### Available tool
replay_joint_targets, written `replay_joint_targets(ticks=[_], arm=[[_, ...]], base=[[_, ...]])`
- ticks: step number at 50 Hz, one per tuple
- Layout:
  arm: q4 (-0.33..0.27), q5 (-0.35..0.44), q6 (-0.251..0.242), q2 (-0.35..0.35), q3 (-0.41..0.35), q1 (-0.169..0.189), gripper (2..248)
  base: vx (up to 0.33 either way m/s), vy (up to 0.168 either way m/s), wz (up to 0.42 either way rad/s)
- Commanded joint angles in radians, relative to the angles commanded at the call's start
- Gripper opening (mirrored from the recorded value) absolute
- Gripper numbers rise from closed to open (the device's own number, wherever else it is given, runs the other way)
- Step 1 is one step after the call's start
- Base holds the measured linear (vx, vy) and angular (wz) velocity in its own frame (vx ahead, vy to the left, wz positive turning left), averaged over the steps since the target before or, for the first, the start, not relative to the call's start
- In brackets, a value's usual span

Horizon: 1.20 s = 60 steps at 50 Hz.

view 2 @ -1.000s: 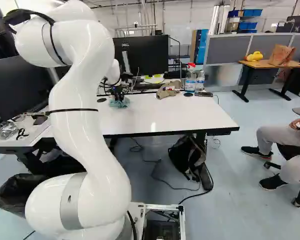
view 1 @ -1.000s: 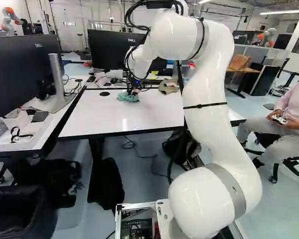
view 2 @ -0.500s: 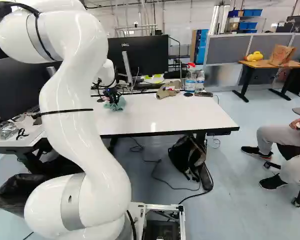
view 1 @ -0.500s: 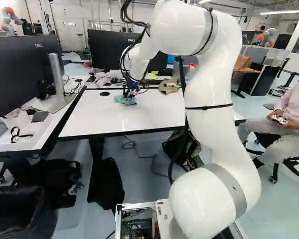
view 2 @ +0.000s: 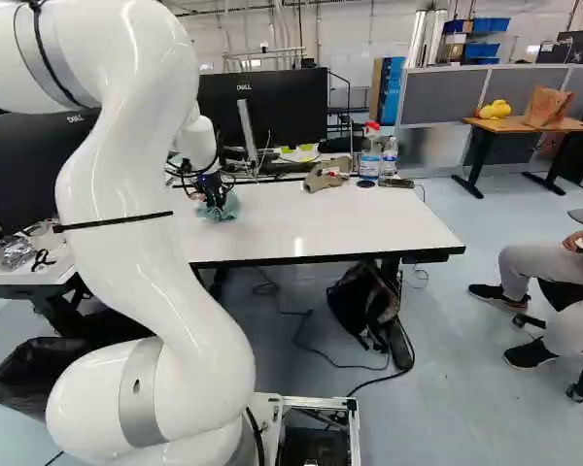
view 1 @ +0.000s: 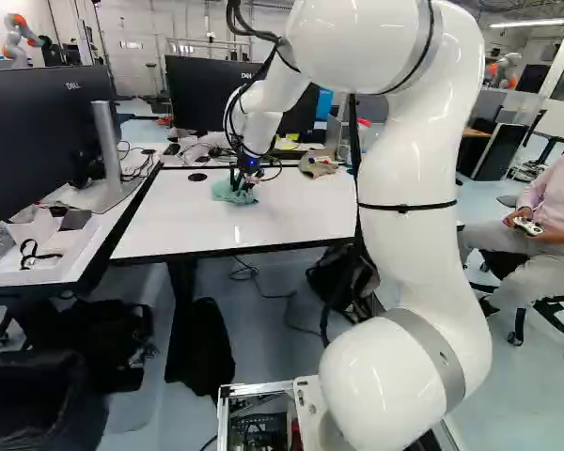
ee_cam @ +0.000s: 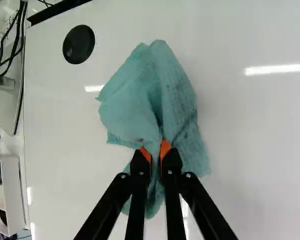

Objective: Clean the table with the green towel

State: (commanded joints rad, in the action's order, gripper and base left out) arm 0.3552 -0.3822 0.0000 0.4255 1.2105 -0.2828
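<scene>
- The tool [view 2: 214, 197] was pinching the green towel [view 1: 231, 191] between its two fingers, with a fold of the cloth caught between the orange pads [ee_cam: 165, 148]
- The green towel lay crumpled on the white table [view 1: 291, 221], a little above and left of the middle in the left base view; most of the cloth spread ahead of the tool [ee_cam: 156, 156] in the wrist view, and a narrower part ran back beneath the fingers
- The white arm [view 1: 409, 254] rose from the foot of the left base view, right of the middle, and reached over toward the towel
- A black disc [view 1: 197, 177] sat on the table, left of the towel in the left base view and apart from it
- A tan cloth [view 2: 325, 175] lay at the far side of the table, in the upper middle of the right base view
- A spray bottle [view 2: 370, 160] and a clear bottle [view 2: 390, 155] stood side by side, just right of the tan cloth in the right base view
- A backpack [view 2: 366, 303] rested on the floor [view 2: 466, 388], below the table, right of the middle in the right base view
</scene>
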Motion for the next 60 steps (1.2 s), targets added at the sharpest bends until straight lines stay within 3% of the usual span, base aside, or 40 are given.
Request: replay_joint_targets(ticks=[30, 45, 60], arm=[[0.000, 0.000, 0.000, -0.015, -0.020, 0.091, 41], [0.000, 0.000, 0.000, 0.024, 0.032, 0.127, 41], [0.000, 0.000, 0.000, 0.082, 0.110, 0.138, 41]], base=[[0.000, 0.000, 0.000], [0.000, 0.000, 0.000], [0.000, 0.000, 0.000]])
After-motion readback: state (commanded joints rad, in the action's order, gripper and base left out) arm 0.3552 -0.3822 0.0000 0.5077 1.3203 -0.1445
